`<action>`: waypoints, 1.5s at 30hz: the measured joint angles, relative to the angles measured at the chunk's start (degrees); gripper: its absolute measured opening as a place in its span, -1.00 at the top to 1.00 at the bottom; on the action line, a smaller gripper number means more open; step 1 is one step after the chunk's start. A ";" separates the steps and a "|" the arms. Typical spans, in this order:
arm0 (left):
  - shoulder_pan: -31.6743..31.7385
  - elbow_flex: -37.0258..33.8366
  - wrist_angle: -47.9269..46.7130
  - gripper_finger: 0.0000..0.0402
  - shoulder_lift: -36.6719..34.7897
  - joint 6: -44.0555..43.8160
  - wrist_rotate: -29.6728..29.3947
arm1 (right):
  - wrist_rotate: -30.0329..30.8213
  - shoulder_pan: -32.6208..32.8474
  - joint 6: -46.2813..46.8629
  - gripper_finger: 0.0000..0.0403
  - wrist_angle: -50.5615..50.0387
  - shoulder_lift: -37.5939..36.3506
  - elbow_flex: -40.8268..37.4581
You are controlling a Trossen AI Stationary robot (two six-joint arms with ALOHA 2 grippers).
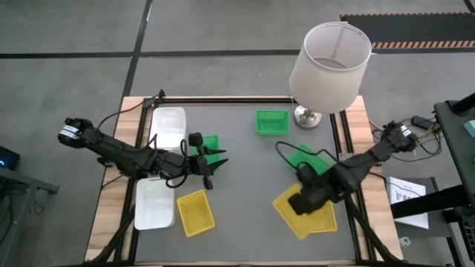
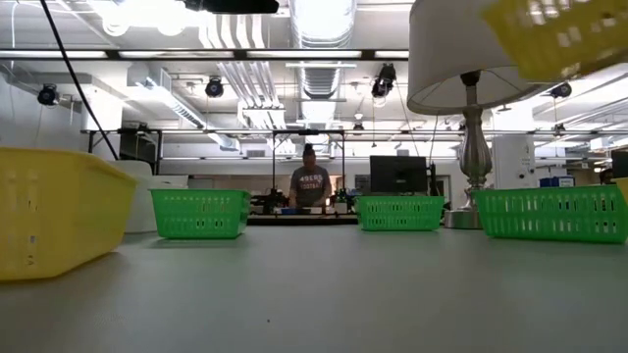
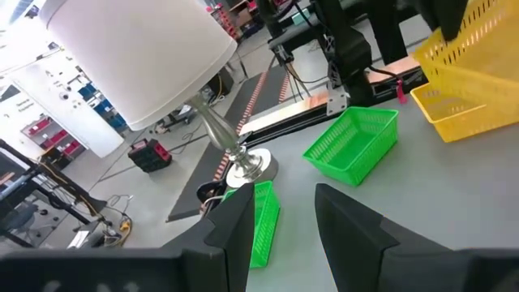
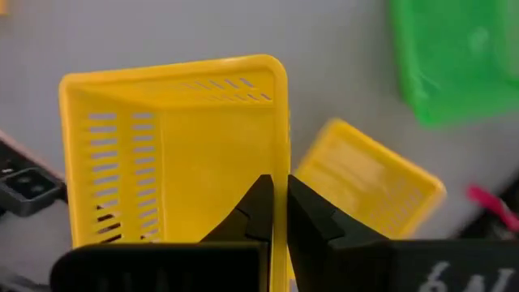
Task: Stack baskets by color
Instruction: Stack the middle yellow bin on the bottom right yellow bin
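Right tool (image 4: 276, 212) pinches slotted yellow basket (image 4: 174, 146) rim; left tool (image 3: 280, 219) spread, seemingly empty.

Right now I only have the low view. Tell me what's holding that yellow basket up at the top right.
Observer: The right end effector is shut on the rim of that yellow basket and holds it off the table.
Operator: Say what's under it.
Observer: A second yellow basket lies on the table, partly beneath the lifted one. They are not nested yet.
Operator: Report the left arm.
Observer: The left end effector is open and empty, beside a green basket. The third yellow basket is close by.
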 joint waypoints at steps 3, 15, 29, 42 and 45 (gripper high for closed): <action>0.00 0.00 0.02 0.42 0.00 -0.03 -0.03 | -0.04 3.37 7.26 0.94 -3.30 -1.18 -0.82; 0.00 0.00 0.02 0.42 0.00 -0.14 -0.03 | 1.27 13.47 27.80 0.94 -3.36 -6.72 -12.60; -0.02 0.00 0.00 0.42 0.00 -0.09 -0.38 | 1.64 13.87 29.00 0.93 2.35 -7.31 -21.48; -0.02 0.00 0.00 0.42 0.00 -0.14 -0.42 | 1.24 13.87 28.88 0.65 2.25 -7.28 -22.47; -0.02 0.00 -0.01 0.42 0.00 -0.14 -0.42 | -1.22 13.87 28.01 0.59 1.94 -7.42 -22.38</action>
